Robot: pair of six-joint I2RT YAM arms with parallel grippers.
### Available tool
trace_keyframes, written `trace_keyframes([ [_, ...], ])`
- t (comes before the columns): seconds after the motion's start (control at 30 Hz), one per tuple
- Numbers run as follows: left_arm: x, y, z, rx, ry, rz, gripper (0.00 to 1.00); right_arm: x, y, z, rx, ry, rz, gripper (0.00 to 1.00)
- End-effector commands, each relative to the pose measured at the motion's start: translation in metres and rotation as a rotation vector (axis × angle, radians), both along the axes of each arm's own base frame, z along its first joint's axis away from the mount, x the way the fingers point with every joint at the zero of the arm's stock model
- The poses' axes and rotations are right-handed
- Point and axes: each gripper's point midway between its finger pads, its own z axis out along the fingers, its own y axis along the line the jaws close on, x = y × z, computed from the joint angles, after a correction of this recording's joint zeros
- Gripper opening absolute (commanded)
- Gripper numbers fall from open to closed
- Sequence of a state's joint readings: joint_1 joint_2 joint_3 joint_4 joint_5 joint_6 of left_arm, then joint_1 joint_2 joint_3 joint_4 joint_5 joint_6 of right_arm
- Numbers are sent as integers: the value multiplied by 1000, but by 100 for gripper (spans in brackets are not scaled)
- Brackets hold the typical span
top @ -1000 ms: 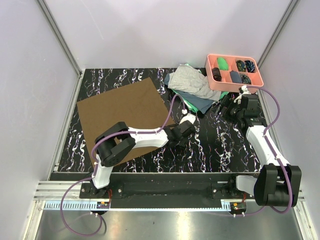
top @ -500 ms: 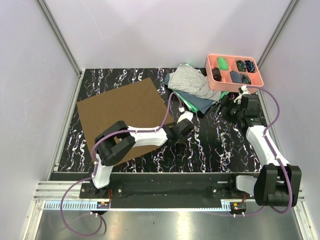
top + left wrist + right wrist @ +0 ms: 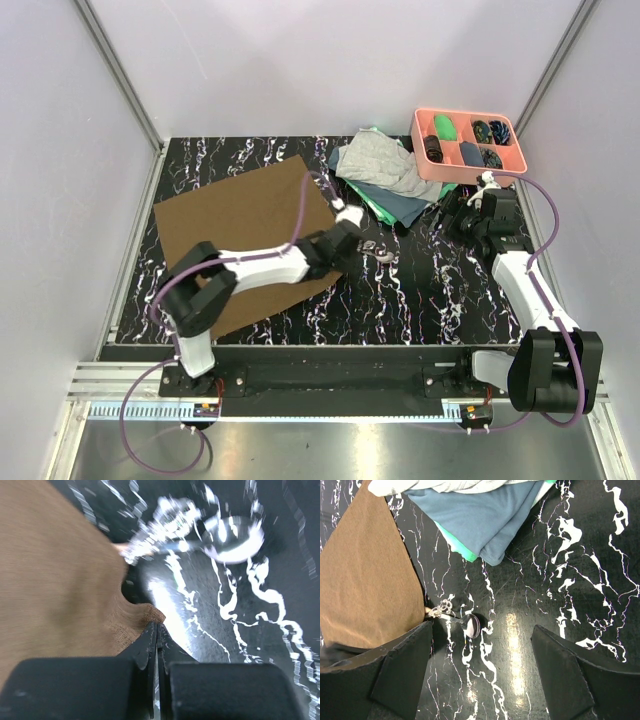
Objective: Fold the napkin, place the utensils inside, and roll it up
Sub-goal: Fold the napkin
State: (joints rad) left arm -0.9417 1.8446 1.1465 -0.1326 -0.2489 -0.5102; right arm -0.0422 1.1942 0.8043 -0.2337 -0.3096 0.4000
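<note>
The left pincer (image 3: 156,630) has just clenched on a corner of the napkin (image 3: 55,580) beside the spoon (image 3: 235,542), so folding can likely begin; the right pincer (image 3: 481,640) hangs released

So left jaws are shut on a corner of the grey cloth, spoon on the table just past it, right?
Wrong cloth. In the left wrist view the jaws of the left gripper are shut on a corner of the brown napkin, not the grey cloth farther back. The spoon is on the table just past it.
</note>
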Motion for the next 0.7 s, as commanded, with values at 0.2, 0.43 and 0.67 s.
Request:
trace_keyframes([
  [0.2, 52, 78, 78, -130, -141, 176, 0, 0, 1, 0, -6, -9, 23, 89],
  [0.43, 85, 176, 89, -4, -214, 371, 0, 1, 0, 0, -12, -11, 20, 89],
  [0.67, 103, 275, 101, 63, -262, 576, 0, 9, 2, 7, -1, -19, 33, 89],
])
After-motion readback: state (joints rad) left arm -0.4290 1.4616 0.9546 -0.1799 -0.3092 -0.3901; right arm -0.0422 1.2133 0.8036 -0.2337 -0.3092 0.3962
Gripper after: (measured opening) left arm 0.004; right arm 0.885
